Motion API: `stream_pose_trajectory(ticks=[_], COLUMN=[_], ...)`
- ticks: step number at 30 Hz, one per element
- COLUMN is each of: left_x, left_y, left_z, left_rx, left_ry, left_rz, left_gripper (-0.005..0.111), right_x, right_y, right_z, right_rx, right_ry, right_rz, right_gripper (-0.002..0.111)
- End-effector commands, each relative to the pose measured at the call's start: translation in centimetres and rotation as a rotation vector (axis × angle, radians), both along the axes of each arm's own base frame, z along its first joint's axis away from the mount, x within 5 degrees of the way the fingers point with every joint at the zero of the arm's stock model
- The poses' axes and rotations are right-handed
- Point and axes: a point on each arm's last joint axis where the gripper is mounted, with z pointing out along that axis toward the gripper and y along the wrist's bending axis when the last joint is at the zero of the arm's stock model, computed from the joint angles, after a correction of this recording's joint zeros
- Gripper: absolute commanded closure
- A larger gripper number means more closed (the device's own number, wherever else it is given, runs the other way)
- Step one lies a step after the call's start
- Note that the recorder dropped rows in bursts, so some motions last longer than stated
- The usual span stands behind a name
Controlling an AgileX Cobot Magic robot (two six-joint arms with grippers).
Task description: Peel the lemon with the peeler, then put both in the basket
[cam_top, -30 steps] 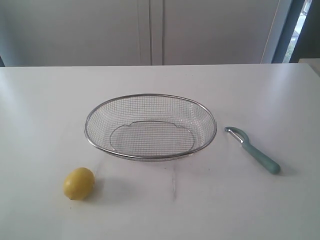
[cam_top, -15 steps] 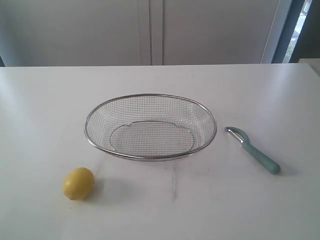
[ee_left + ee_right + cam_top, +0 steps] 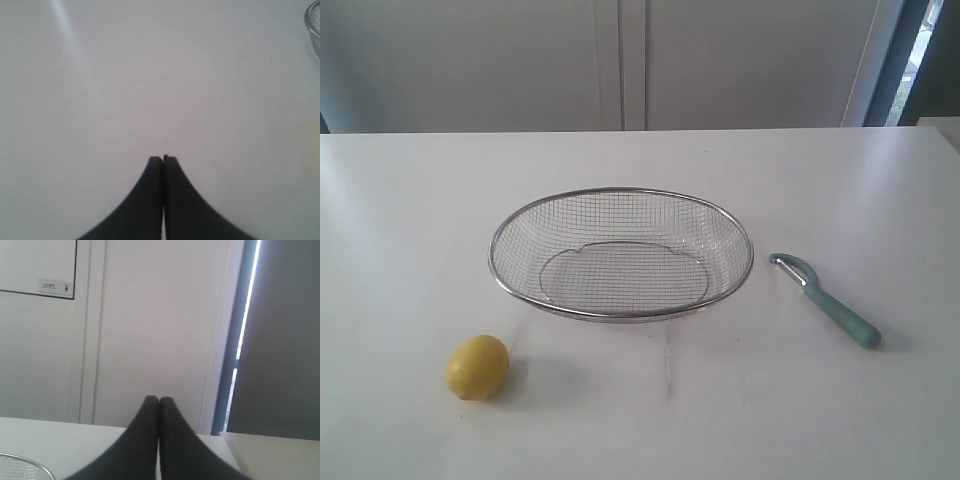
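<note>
The yellow lemon lies on the white table, near the front left. Behind it, in the middle, stands the wire mesh basket, with nothing in it. The teal-handled peeler lies to the right of the basket, blade end toward the back. Neither gripper shows in the exterior view. In the left wrist view my left gripper is shut and holds nothing, over bare table, with a bit of the basket rim at the frame's edge. My right gripper is shut and holds nothing, facing the wall, with the basket rim at the corner.
The white table reaches back to grey-white wall panels. A dark door frame stands at the back right. A second pale surface adjoins the table on the right.
</note>
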Motion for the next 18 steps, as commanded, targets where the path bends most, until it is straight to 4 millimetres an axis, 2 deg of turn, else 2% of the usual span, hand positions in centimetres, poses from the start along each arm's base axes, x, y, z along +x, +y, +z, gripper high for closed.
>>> stream_pose_trajectory(ticks=[1,7,12,18], left_x=[0.0,0.0,0.0,0.0], left_y=[0.0,0.0,0.0,0.0], left_z=[-0.1,-0.1,-0.1,-0.1], left_rx=[-0.003,-0.003,-0.003,-0.003], left_ry=[-0.003,-0.003,-0.003,-0.003], left_rz=[0.001,0.001,0.001,0.001], left_gripper=[0.107,0.107,0.107,0.107], right_x=[0.8,2.4,3.8,4.0], right_y=[0.0,0.0,0.0,0.0], right_z=[1.3,2.4,2.5,2.3], right_rx=[0.001,0.044,0.046,0.043], right_ry=[0.038,0.157,0.229,0.244], right_rz=[-0.006,-0.004,-0.007,-0.008], right_gripper=[0.108,0.108,0.108,0.108])
